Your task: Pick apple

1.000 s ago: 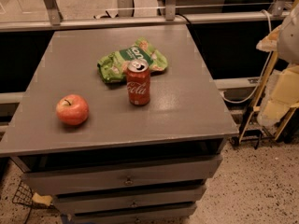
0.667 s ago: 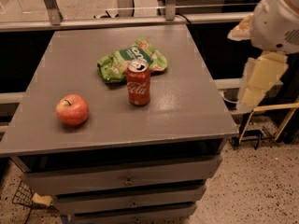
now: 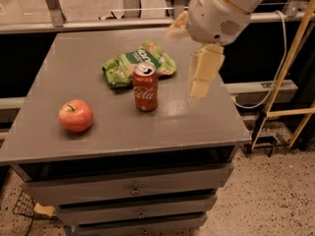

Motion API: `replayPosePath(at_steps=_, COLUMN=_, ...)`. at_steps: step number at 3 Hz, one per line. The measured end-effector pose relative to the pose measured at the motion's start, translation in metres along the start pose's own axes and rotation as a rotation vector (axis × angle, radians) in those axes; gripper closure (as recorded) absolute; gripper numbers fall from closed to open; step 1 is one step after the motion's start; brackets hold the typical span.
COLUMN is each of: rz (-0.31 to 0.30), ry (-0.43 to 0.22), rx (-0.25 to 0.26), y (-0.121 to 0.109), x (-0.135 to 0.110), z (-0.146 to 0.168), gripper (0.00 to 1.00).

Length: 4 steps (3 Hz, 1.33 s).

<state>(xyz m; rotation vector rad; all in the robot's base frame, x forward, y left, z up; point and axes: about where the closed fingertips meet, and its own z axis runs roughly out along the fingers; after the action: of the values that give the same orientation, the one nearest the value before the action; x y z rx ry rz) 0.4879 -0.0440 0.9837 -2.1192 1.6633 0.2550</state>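
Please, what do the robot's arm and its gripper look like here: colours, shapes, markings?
The arm is a thick white rounded housing with a thin tan band and a small patch of vent holes. The gripper, over the right side of the table, is cream-coloured, flat and blocky.

Noted apple [image 3: 76,115] front-left on table [image 3: 69,68], can [image 3: 145,87] right of it near centre, bag [image 3: 129,64] just behind can, gripper [image 3: 203,73] above table's right side.

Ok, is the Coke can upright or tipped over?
Upright: the Coke can stands on its base, silver top up. The gripper hangs over the table beside it, away from the apple.
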Motion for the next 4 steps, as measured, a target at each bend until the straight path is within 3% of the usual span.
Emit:
replayPosePath(at_steps=1, rz=-0.12, ry=-0.065, rx=-0.089, y=0.01, x=-0.054, z=0.033, gripper=0.0)
replayPosePath(at_steps=3, rz=-0.147, ry=-0.078, rx=-0.105, y=0.011, x=-0.066, z=0.043, gripper=0.0)
replayPosePath(at_steps=4, rz=-0.201, ry=-0.073, rx=-0.137, y=0.004, x=-0.089, z=0.071, gripper=0.0)
